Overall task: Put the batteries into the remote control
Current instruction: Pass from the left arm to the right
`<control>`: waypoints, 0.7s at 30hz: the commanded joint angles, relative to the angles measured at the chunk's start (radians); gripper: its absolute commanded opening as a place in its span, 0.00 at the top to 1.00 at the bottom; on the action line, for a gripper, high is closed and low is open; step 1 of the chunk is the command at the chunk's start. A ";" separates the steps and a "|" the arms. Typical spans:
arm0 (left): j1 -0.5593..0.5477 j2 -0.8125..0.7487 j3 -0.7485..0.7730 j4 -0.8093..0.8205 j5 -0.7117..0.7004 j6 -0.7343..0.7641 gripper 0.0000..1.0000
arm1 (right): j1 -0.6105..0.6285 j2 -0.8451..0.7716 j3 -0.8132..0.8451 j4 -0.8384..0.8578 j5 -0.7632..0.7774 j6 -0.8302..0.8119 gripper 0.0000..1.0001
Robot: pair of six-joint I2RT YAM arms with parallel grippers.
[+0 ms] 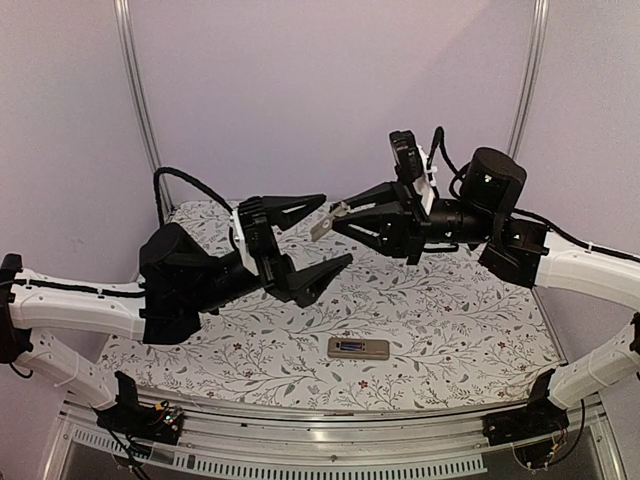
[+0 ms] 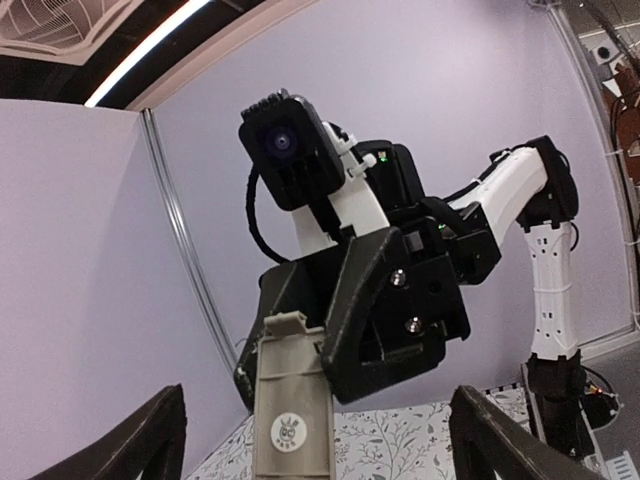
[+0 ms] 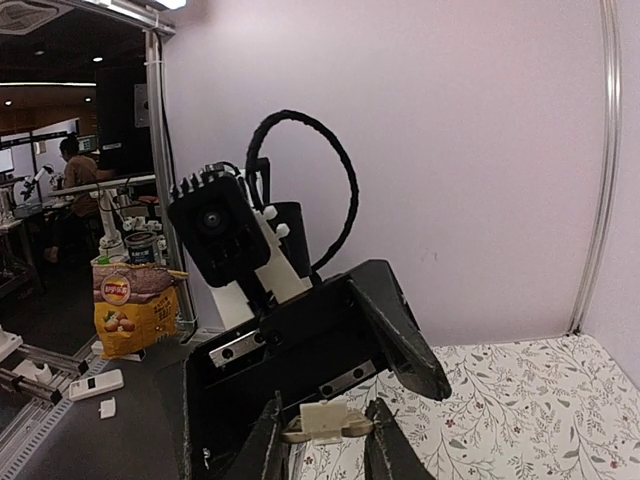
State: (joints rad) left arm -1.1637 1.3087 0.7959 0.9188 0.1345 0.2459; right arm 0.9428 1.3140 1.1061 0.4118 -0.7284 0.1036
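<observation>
Left gripper: fingers spread wide, nothing held.
Right gripper: clamped on grey-tan battery cover, raised.
Remote control: laid back-up on floral worktop, near front edge.

A small grey-tan rectangular remote control lies flat, back up, long side running left to right, near the table's front edge, right of centre. Its dark battery bay is open (contents too small to make out). Its grey-tan plastic back cover is held aloft, pinched in the right gripper.
</observation>
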 commanded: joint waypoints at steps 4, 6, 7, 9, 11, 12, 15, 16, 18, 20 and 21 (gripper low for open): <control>-0.029 -0.079 -0.046 -0.197 -0.332 0.127 0.09 | 0.005 -0.002 0.227 -0.618 0.469 -0.024 0.95; -0.041 -0.065 -0.038 -0.234 -0.416 0.164 0.11 | 0.004 0.036 0.310 -0.786 0.621 0.039 0.96; -0.048 -0.054 -0.037 -0.237 -0.451 0.183 0.12 | 0.004 0.069 0.343 -0.857 0.659 0.066 0.95; -0.058 -0.031 -0.035 -0.227 -0.499 0.207 0.15 | 0.004 0.114 0.389 -0.947 0.673 0.129 0.95; -0.060 -0.010 -0.030 -0.209 -0.527 0.220 0.20 | 0.004 0.152 0.412 -0.978 0.650 0.165 0.96; -0.061 0.001 -0.023 -0.201 -0.541 0.222 0.23 | 0.004 0.161 0.420 -0.986 0.642 0.173 0.96; -0.062 0.043 0.005 -0.179 -0.579 0.230 0.32 | 0.005 0.183 0.426 -0.985 0.623 0.196 0.97; -0.060 0.060 0.012 -0.176 -0.584 0.237 0.35 | 0.005 0.183 0.422 -0.979 0.612 0.196 0.97; -0.057 0.099 0.019 -0.174 -0.593 0.241 0.45 | 0.005 0.184 0.415 -0.973 0.612 0.196 0.97; -0.052 0.126 0.024 -0.177 -0.600 0.211 0.54 | 0.004 0.186 0.412 -0.974 0.611 0.196 0.97; -0.045 0.132 0.028 -0.187 -0.595 0.180 0.55 | 0.004 0.188 0.409 -0.975 0.609 0.197 0.97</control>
State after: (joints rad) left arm -1.2129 1.3994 0.7959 0.7429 -0.4187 0.4648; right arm 0.9424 1.5112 1.5166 -0.5362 -0.1326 0.2745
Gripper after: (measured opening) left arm 0.480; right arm 0.216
